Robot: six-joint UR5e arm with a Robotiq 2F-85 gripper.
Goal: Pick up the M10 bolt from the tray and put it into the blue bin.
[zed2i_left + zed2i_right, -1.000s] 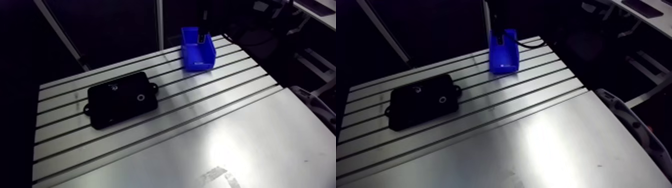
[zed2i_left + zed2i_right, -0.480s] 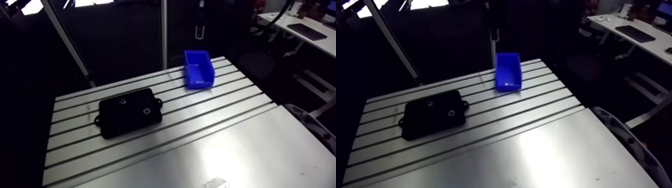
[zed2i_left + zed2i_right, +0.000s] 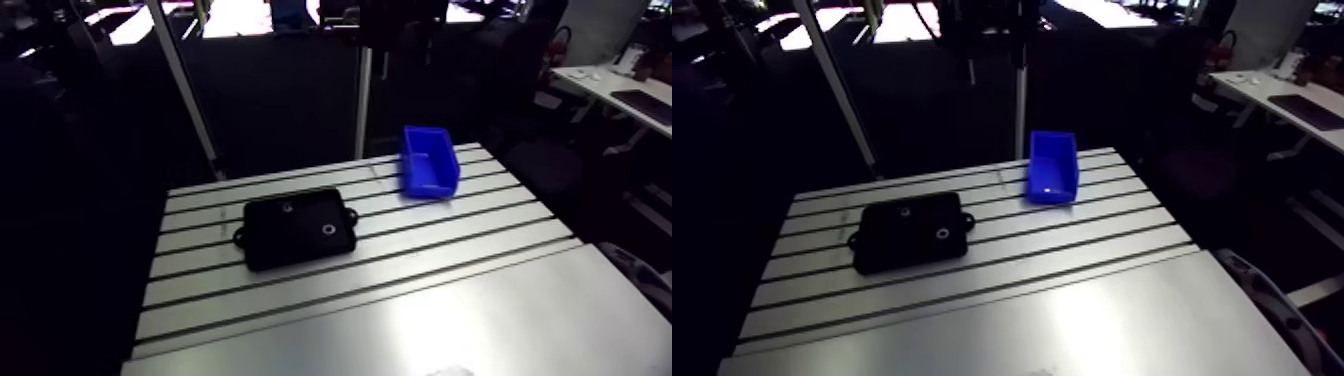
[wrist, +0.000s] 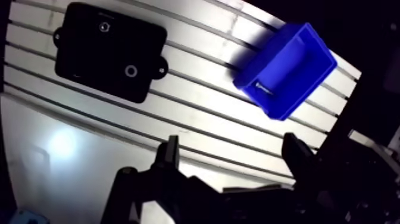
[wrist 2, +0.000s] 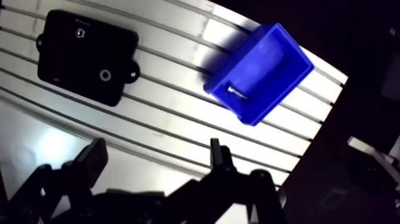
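Note:
The blue bin [image 4: 287, 67] stands on the slotted table, ahead of my gripper [image 4: 233, 156] and far below it. A small silvery bolt [image 4: 262, 89] lies inside the bin against its near wall. The black tray [image 4: 110, 50] lies ahead and to the other side, and holds a small ring [image 4: 131, 71] and a smaller round piece [image 4: 105, 27]. My gripper is open, high above the table, with nothing between its fingers [image 4: 172, 156]. In the arm view the tray [image 3: 297, 226] sits left of the bin [image 3: 430, 161].
A smooth metal plate [image 3: 430, 320] covers the near part of the table, in front of the slotted part [image 3: 470, 215]. A slanted metal post [image 3: 185, 85] and an upright one [image 3: 362, 100] stand behind the table's far edge.
Earlier the gripper hung just over the blue bin; it has since risen to the top edge of the arm view. The arm view itself has shifted and pulled back. Tray and bin have stayed put.

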